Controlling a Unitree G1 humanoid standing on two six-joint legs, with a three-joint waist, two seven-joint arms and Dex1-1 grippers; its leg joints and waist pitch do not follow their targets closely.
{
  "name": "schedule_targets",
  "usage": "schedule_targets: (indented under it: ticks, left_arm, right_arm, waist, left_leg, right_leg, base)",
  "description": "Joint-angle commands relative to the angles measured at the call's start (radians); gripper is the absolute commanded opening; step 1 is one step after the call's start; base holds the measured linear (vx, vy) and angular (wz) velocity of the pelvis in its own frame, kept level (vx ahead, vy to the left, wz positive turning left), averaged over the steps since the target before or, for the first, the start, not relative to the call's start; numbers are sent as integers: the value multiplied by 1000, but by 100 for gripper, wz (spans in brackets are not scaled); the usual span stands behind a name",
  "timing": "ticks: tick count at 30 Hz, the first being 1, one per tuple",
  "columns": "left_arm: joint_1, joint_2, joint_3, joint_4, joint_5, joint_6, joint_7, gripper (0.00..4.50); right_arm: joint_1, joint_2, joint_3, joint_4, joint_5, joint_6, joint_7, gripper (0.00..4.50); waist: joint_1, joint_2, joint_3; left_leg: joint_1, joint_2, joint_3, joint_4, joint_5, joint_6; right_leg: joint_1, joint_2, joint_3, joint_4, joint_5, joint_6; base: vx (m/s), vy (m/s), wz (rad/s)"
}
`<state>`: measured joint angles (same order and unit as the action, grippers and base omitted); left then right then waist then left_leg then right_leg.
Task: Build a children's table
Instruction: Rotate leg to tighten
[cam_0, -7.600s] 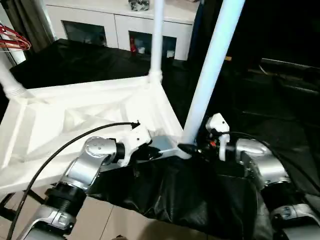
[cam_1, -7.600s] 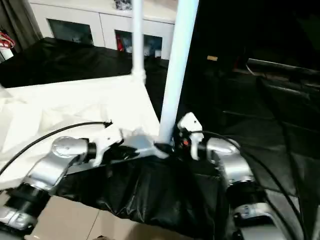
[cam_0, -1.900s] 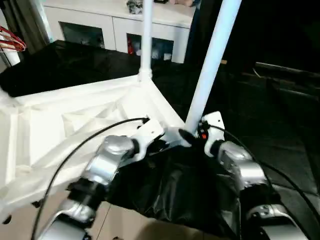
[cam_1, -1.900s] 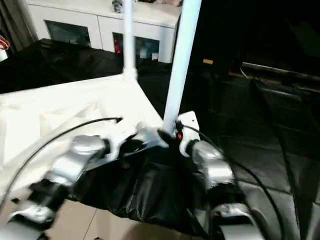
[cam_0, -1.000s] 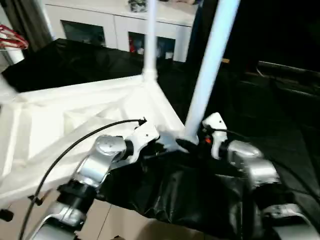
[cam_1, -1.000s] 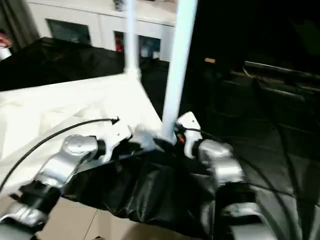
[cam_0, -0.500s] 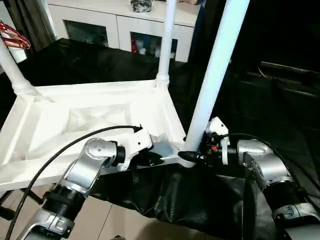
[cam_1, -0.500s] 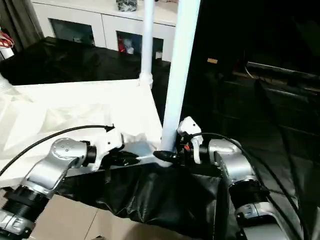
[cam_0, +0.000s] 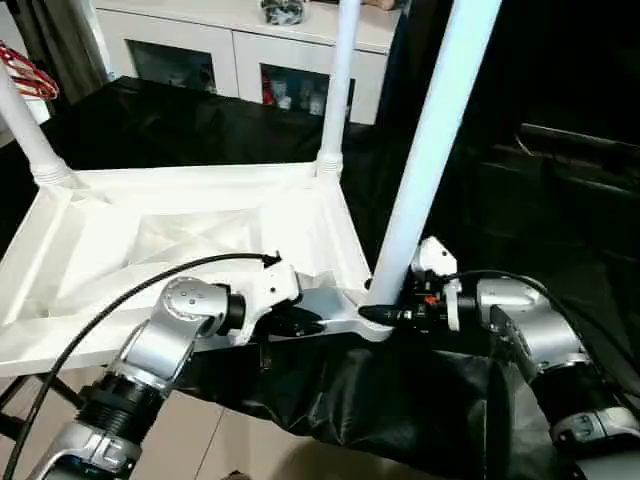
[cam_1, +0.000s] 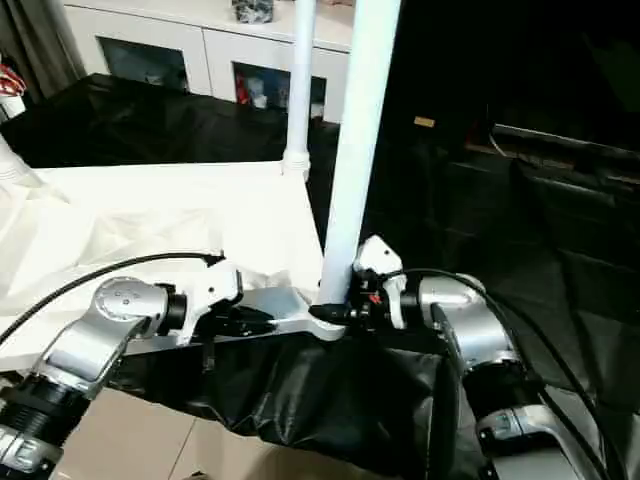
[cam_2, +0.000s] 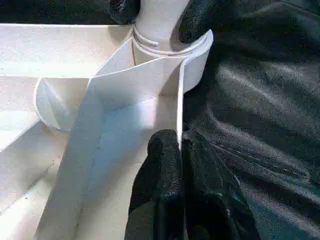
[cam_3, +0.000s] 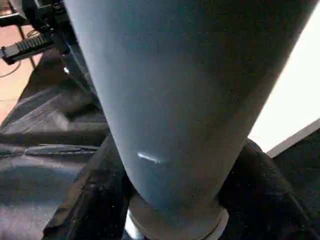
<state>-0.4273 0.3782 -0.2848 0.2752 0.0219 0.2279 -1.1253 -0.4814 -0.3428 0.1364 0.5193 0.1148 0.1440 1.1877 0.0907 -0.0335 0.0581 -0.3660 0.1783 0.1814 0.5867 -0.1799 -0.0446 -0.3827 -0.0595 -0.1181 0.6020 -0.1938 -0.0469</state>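
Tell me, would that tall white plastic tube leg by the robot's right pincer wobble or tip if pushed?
Probably little: the tall white plastic tube leg stands upright with its base in the white ribbed tabletop's corner socket. It looks stiff and likely light, being a hollow-looking tube. Its smooth round surface might slip between the right pincer's fingers.

The room is dim, and the dark cloth swallows detail into near-black at the right. The white tabletop is the brightest area, nearly washed out along its far rim, with soft grey shadows between its ribs. The near leg takes a bluish cast. Head views are sharp. In the right wrist view the leg is close, shaded and soft-focused.
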Motion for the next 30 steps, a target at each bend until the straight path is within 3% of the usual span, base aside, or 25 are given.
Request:
schedule_targets:
  ticks: [1, 2, 5, 6, 11, 16, 18, 20, 25, 26, 30]
  left_arm:
    - [-55, -69, 17, 20, -2, -14, 123, 0]
    - [-55, -69, 17, 20, -2, -14, 123, 0]
    - [-106, -137, 25, 87, 36, 0, 252, 0]
    - [-112, -145, 26, 94, 39, 2, 265, 0]
    - [-188, -260, 34, 178, 65, 28, 419, 0]
    - [-224, -295, 15, 225, 97, 9, 461, 0]
    - [-227, -291, 7, 229, 104, 1, 454, 0]
    - [-228, -286, 1, 231, 108, -7, 445, 0]
    - [-193, -247, 0, 200, 98, -30, 394, 0]
    - [-186, -237, -2, 195, 95, -40, 379, 0]
    - [-141, -186, 9, 145, 54, -65, 286, 0]
  right_arm:
    - [25, 73, 3, 50, 16, 40, -94, 210]
    - [25, 73, 3, 50, 16, 40, -94, 210]
    - [11, 179, -57, 117, 9, 30, -321, 206]
    - [10, 189, -62, 123, 9, 29, -343, 206]
    - [-30, 343, -115, 201, 5, 35, -615, 203]
    - [-80, 417, -114, 244, -15, 25, -682, 203]
    - [-80, 420, -112, 239, -10, 20, -664, 203]
    - [-78, 421, -110, 231, -3, 19, -646, 259]
    - [-63, 374, -104, 199, -9, 19, -586, 292]
    - [-62, 359, -101, 196, -15, 13, -575, 318]
    - [-48, 240, -69, 151, -26, -7, -419, 323]
  waist:
    - [-3, 0, -58]
    - [-5, 1, -56]
    - [-12, 0, -55]
    - [-11, 0, -58]
    - [-15, 4, -58]
    - [-14, 6, -64]
    - [-13, 5, -64]
    - [-12, 5, -64]
    - [-14, 1, -61]
    - [-14, 1, -62]
    - [-14, 1, -63]
  left_leg:
    - [16, 74, -27, -66, -178, 55]
    - [17, 74, -27, -67, -189, 49]
    - [22, 74, -30, -69, -222, 19]
    - [24, 72, -33, -68, -234, 6]
    - [24, 72, -33, -71, -246, -2]
    - [23, 73, -32, -71, -220, 0]
    - [20, 70, -29, -69, -200, 13]
    - [20, 71, -29, -69, -195, 20]
    - [18, 74, -31, -73, -217, 20]
    - [20, 74, -30, -72, -217, 19]
    - [15, 73, -30, -69, -204, 30]
  right_leg:
    - [44, -113, 77, -84, -264, -159]
    - [42, -113, 78, -86, -282, -156]
    - [37, -116, 78, -94, -350, -140]
    - [40, -119, 75, -95, -374, -134]
    - [38, -119, 78, -100, -374, -122]
    - [42, -119, 81, -88, -280, -142]
    - [45, -119, 82, -85, -246, -150]
    - [46, -119, 81, -85, -247, -148]
    - [45, -119, 81, -88, -288, -136]
    - [44, -119, 81, -89, -289, -136]
    - [50, -120, 80, -86, -271, -141]
  base:
    - [0, 0, 0]
    - [0, 0, 0]
    - [0, 0, 0]
    - [0, 0, 0]
    - [0, 0, 0]
    - [0, 0, 0]
    - [0, 0, 0]
    - [0, 0, 0]
    - [0, 0, 0]
    - [0, 0, 0]
    - [0, 0, 0]
